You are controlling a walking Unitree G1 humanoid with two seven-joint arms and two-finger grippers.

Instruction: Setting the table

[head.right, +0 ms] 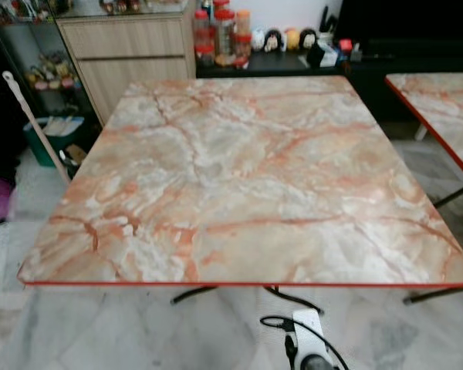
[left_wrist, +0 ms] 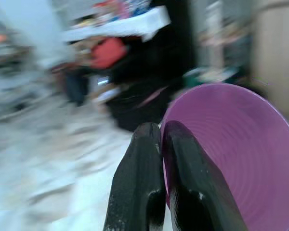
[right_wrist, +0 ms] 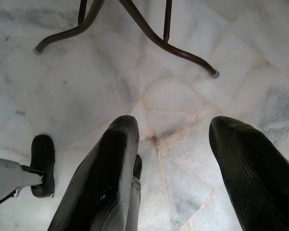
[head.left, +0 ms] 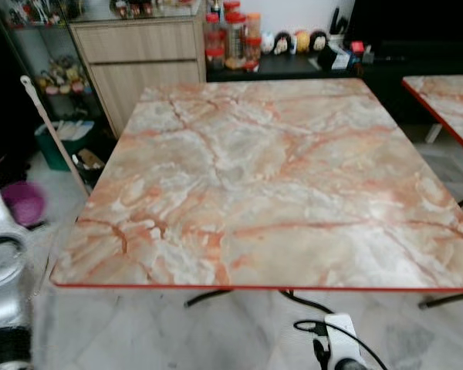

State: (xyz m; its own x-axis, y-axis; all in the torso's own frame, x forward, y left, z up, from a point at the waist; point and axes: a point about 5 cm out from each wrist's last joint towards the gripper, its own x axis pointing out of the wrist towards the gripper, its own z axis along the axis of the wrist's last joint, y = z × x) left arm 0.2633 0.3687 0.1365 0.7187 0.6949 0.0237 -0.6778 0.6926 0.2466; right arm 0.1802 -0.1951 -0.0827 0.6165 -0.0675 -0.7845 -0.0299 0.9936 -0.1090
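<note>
Left pincer [left_wrist: 156, 139]: its two black fingers are pressed together on the rim of a purple bowl [left_wrist: 231, 154], which it holds low at the robot's left side, beside the worktop and not on it; the same bowl shows as a purple blur at the left edge of the head view [head.left: 23, 202].
Left arm [head.left: 4, 285]: silver, blurred, low in the near left corner.
Right pincer [right_wrist: 176, 163]: fingers spread wide with nothing between them, hanging over the pale marble floor [right_wrist: 101, 91] near the dark curved table legs [right_wrist: 154, 36].
Near floor: the right pincer's white body, with a black cable [head.left: 341, 333], hangs above it just past the worktop's near edge.
Worktop [head.left: 278, 177]: square, marbled in orange and white, trimmed with a red edge; its surface is bare.
Second worktop [head.left: 451, 104]: same pattern, to the right, set apart by a gap.
Left of the worktop: a pale stick [head.left: 50, 131] leans at a tilt, with a green bin [head.left: 54, 146] behind it.
Far side: a wooden cabinet [head.left: 139, 65], then red-lidded jars [head.left: 231, 38] and small round figures [head.left: 293, 40] on a dark shelf against the wall.
</note>
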